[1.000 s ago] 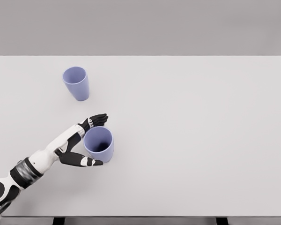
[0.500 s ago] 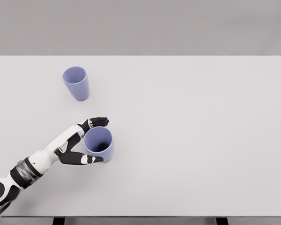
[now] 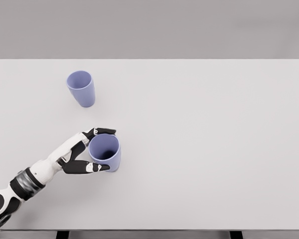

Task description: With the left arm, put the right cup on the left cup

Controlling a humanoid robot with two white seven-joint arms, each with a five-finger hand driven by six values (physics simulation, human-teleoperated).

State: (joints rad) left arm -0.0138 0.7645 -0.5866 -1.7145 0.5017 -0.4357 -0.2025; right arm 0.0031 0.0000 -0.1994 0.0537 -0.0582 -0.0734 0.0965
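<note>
Two lavender cups stand upright on the white table (image 3: 214, 129). The near cup (image 3: 106, 152) sits at the lower left of the middle. My left hand (image 3: 92, 149) wraps it from the left, with the fingers (image 3: 102, 131) curled over its far side and the thumb (image 3: 92, 168) against its near side. The far cup (image 3: 81, 88) stands apart at the upper left, well beyond the hand. The left arm comes in from the lower left corner. No right arm shows.
The table's front edge (image 3: 149, 230) runs along the bottom of the view, with two dark legs below it. A plain grey wall lies behind the table.
The fingers have closed in tighter around the near cup, and the cup has shifted slightly with the hand. The far cup has not moved.
</note>
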